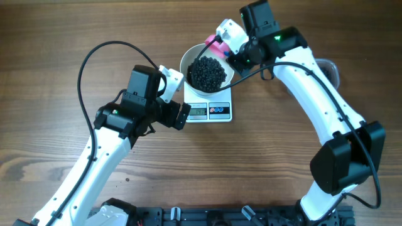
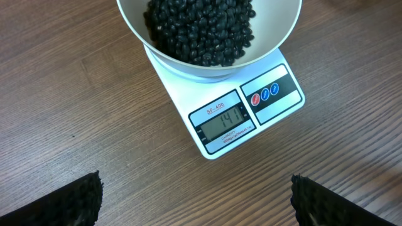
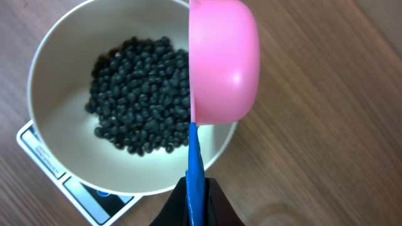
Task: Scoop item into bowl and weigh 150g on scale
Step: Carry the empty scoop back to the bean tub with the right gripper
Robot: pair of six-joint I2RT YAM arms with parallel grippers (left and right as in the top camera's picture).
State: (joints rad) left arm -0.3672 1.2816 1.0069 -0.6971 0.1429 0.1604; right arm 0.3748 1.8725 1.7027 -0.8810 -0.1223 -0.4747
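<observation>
Black beads (image 1: 207, 72) lie in a loose heap inside the white bowl (image 1: 183, 65), which stands on the scale (image 1: 221, 115) toward the far middle of the wooden table (image 1: 63, 63). Nearest the robot's base, the left gripper (image 1: 177, 97) hovers just beside the near-left corner of the scale. Its claw is spread wide and holds nothing, and its dark fingertips (image 2: 81, 201) show only at the bottom corners of the left wrist view. The scale points its display end toward the near edge. The grey display (image 2: 220, 121) reads 141, with the round buttons (image 2: 264, 95) to its right. The bowl covers the far part of the platform. Beyond, at the bowl's far right rim, a pink scoop (image 3: 223, 63) is turned on its side, its mouth facing the beads. Its blue handle (image 3: 195, 157) runs straight back from the cup into the right gripper (image 3: 196, 194), whose claw is clamped tight on that handle.
</observation>
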